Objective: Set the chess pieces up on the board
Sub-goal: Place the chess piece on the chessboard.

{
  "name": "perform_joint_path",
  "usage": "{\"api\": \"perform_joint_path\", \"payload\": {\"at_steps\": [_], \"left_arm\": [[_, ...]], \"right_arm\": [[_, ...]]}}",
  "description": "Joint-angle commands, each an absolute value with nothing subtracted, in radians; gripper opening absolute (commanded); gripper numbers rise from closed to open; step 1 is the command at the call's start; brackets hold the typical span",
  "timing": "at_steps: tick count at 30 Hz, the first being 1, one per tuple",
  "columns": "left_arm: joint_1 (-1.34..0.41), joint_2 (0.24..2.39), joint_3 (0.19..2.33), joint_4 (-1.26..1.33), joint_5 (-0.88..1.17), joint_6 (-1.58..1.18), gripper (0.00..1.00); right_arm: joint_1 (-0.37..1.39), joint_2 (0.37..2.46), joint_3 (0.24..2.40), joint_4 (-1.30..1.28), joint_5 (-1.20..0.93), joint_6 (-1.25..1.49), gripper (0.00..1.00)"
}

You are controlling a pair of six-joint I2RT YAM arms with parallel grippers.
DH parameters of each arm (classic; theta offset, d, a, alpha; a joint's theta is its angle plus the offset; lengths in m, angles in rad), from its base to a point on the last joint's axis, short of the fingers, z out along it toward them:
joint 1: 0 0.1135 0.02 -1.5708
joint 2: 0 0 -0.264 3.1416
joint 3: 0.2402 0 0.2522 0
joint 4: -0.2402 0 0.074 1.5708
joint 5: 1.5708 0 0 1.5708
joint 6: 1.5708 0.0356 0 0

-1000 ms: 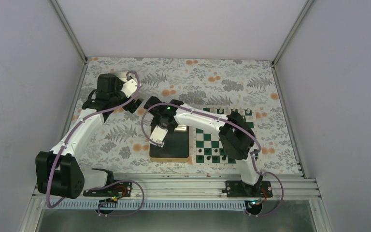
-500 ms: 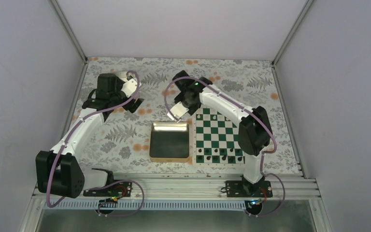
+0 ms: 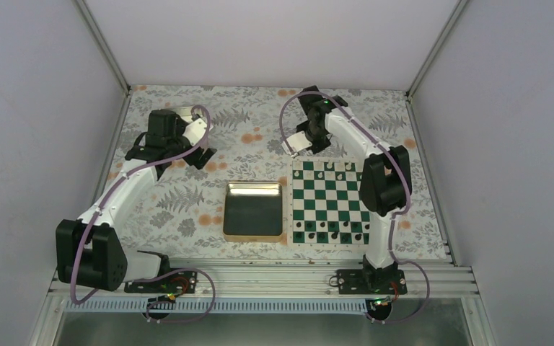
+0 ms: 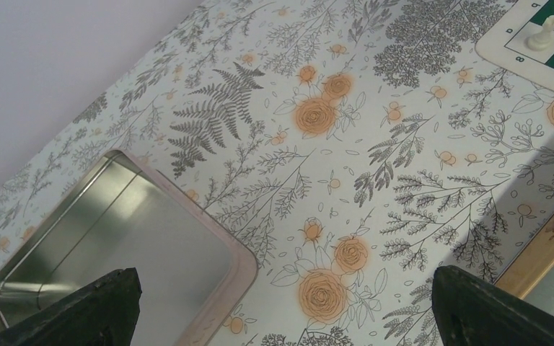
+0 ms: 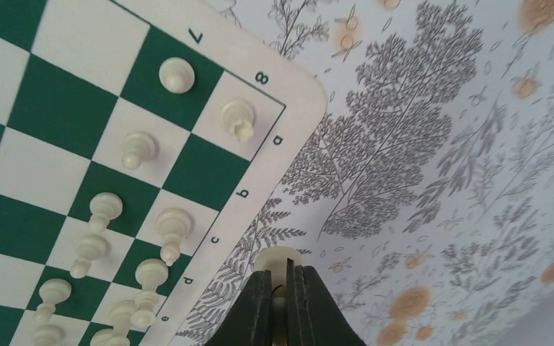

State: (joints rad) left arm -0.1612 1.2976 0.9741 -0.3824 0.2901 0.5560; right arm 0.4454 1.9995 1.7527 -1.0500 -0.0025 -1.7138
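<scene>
The green and white board (image 3: 330, 202) lies right of centre; it also shows in the right wrist view (image 5: 58, 108). Several white chess pieces (image 5: 176, 75) stand on its far rows. My right gripper (image 5: 280, 277) is shut on a white chess piece (image 5: 277, 258) and holds it above the floral cloth just beyond the board's far left corner; from above the gripper (image 3: 299, 148) sits at that corner. My left gripper (image 3: 205, 155) is open and empty over the cloth at the far left, its fingertips (image 4: 94, 303) wide apart.
A gold-rimmed tray (image 3: 253, 210) lies left of the board. A silver tin lid (image 4: 108, 245) lies under my left gripper. Black pieces (image 3: 330, 234) stand on the board's near rows. Grey walls enclose the table.
My right arm has swung from over the gold-rimmed tray out to the board's far left corner, carrying the white piece. The left arm has barely moved.
</scene>
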Motion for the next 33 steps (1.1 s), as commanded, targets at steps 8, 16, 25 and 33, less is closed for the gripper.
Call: {"api": "perform_joint_path", "payload": {"at_steps": [8, 16, 25, 33], "left_arm": [[-0.167, 1.308, 1.0, -0.371, 0.31, 0.544, 1.0], [-0.168, 1.315, 1.001, -0.37, 0.31, 0.545, 1.0], [-0.169, 1.312, 1.002, -0.371, 0.308, 0.543, 1.0], [-0.169, 1.315, 1.005, -0.373, 0.311, 0.546, 1.0]], "right_arm": [[0.413, 2.112, 1.805, -1.144, -0.05, -1.676, 0.04], [0.413, 2.119, 1.723, -1.099, -0.041, -1.654, 0.04], [0.409, 2.128, 1.692, -1.053, -0.034, -1.633, 0.05], [0.394, 2.151, 1.697, -1.044, -0.039, -1.629, 0.04]]}}
